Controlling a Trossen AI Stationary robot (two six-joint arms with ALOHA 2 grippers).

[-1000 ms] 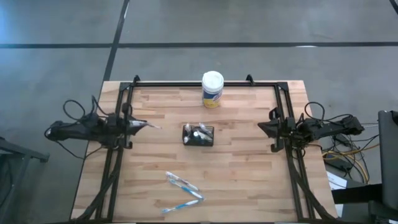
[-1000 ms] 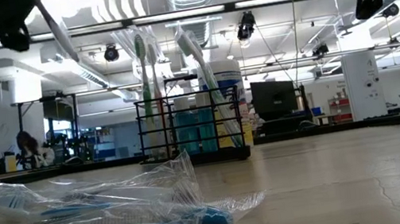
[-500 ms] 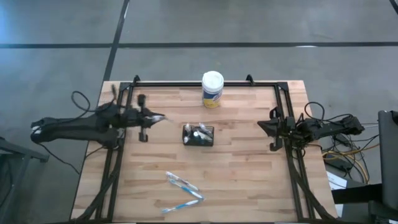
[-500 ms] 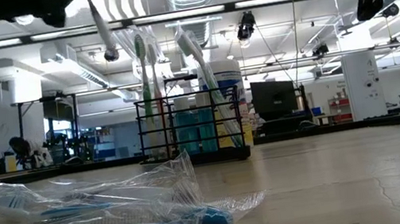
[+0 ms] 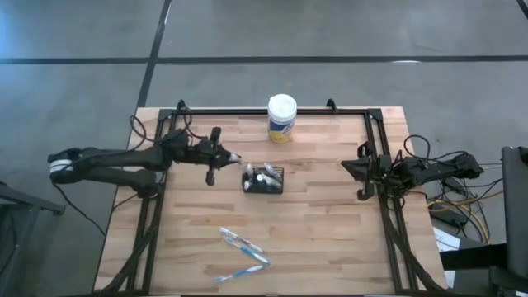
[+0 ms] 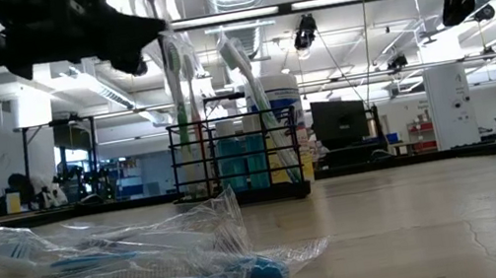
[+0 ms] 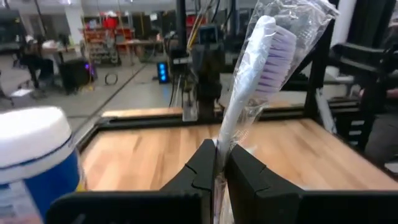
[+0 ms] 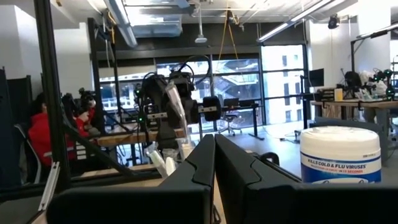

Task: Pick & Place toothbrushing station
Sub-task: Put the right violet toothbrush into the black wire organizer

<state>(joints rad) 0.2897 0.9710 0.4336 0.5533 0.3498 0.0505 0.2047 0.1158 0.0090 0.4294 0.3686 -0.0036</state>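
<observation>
The toothbrushing station (image 5: pixel 262 179), a small black slotted holder (image 6: pixel 237 161), stands mid-table with several toothbrushes upright in it. My left gripper (image 5: pixel 224 157) hangs level above the table just left of it, shut on a plastic-wrapped white toothbrush (image 7: pixel 249 93) with purple bristles. In the low view this gripper (image 6: pixel 136 32) is at the top left. My right gripper (image 5: pixel 360 170) waits shut and empty at the table's right edge; its wrist view shows its fingertips (image 8: pixel 214 165) together. My left gripper pinches the wrapped toothbrush by its handle (image 7: pixel 221 146) between its two fingers, clear wrapper and all. The fingers come level from the table's left. The brush sticks out past the fingertips, bristle head (image 7: pixel 277 56) farthest from them, clear of the table.
A white-lidded round canister (image 5: pixel 281 118) with a yellow label stands at the far edge, behind the holder. Three more wrapped toothbrushes (image 5: pixel 244 244) (image 5: pixel 242 271) lie near the front edge, left of centre. Black frame rails (image 5: pixel 272 110) run along the table's sides and far edge.
My left gripper has reached out from the table's left edge toward the holder, carrying the wrapped toothbrush clear of the table, and has swung a little toward the far side. It has stayed shut on the brush.
</observation>
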